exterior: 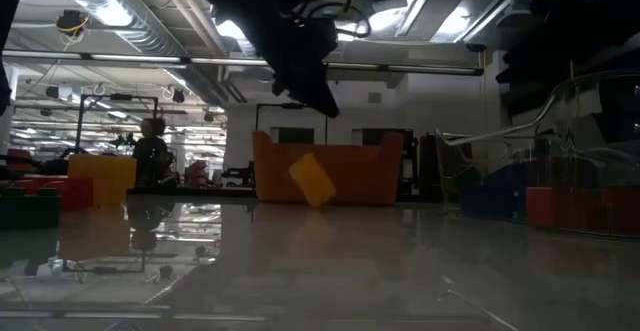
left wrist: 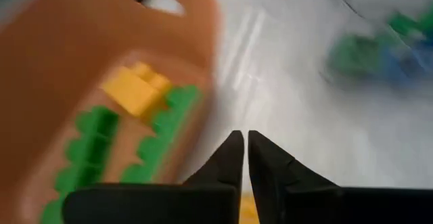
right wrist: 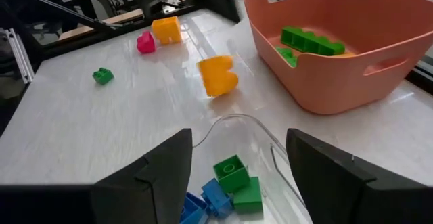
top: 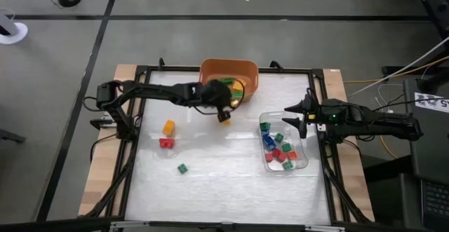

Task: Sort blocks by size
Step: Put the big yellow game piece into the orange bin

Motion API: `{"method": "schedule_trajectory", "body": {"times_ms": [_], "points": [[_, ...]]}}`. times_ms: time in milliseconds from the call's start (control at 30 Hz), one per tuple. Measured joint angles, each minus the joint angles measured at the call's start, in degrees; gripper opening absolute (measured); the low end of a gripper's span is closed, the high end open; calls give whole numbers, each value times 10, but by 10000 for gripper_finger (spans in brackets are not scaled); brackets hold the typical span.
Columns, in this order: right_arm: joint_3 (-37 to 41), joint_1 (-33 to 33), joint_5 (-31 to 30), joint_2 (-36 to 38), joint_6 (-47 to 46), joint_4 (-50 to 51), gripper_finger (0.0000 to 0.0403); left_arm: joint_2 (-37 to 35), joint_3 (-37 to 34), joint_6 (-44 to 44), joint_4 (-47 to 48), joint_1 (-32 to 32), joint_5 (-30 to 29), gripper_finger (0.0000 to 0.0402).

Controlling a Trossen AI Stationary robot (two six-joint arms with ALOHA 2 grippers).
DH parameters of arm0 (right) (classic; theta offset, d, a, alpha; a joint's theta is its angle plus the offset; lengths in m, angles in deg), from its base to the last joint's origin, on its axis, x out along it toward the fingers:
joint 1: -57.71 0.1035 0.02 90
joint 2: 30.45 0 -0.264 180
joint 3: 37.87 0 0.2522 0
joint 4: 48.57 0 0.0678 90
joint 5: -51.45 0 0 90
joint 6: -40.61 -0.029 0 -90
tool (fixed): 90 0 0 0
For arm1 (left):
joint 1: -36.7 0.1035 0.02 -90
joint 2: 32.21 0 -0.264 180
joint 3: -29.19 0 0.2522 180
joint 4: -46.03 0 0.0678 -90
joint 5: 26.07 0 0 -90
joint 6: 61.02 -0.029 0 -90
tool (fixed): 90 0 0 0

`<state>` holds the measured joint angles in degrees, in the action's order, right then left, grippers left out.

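My left gripper is shut and hangs by the near wall of the orange bin, holding nothing. Just below its tips is a yellow-orange block, tilted; whether it rests on the table or is in the air, I cannot tell. The bin holds green studded bricks and a yellow one. My right gripper stands open at the table's right, above the far end of the clear tray. The tray holds several small red, green and blue blocks.
A yellow block, a red one and a green one lie loose on the white tabletop at the left. A black frame runs around the table. Bare tabletop lies along the near edge.
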<state>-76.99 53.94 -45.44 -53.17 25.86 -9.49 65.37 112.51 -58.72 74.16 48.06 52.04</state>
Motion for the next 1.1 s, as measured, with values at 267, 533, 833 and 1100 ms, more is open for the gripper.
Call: {"method": "schedule_trajectory", "body": {"times_ms": [267, 533, 833, 1100], "points": [[0, 0, 0, 0, 0, 1, 239, 0, 0, -85, 59, -39, 16, 107], [0, 0, 0, 0, 0, 3, 239, 5, 0, -88, 179, -93, 17, 184], [0, 0, 0, 0, 0, 3, 239, 13, -25, -89, 182, -93, 12, 228], [0, 0, 0, 0, -2, 3, 239, 14, -54, -84, 128, -71, 17, 243]]}}
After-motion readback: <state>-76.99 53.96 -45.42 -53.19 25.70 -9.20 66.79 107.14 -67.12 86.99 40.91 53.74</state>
